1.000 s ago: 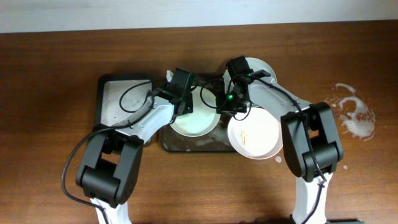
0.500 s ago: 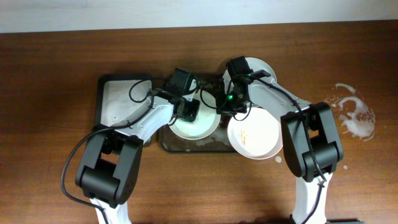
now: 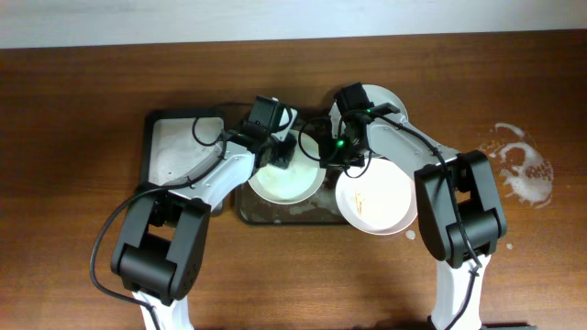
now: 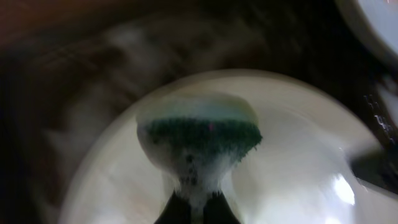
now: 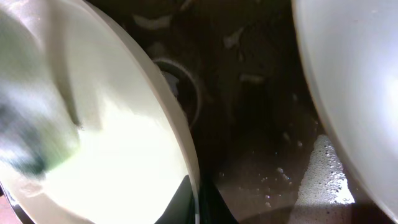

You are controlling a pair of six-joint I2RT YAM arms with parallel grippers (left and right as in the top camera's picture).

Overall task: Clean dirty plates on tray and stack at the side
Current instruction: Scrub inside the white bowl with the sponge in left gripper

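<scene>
Sponge [image 4: 199,134] scrubbing the plate [image 3: 289,183]
Left gripper [image 4: 196,208], clamped on the sponge, has swept back toward the far rim; right gripper [image 5: 196,200] pinches the plate's edge over the tray [image 3: 266,217].

Wooden table [image 3: 73,183] bears the tray [image 3: 275,216], a smaller tray [image 3: 152,147] and foam smear [image 3: 521,165]

Both white-and-black jointed arms [image 3: 220,174] bend inward toward the far middle. The black two-finger left gripper [image 3: 278,154] and right gripper [image 3: 323,154] point down, jaws clamped tight.
</scene>
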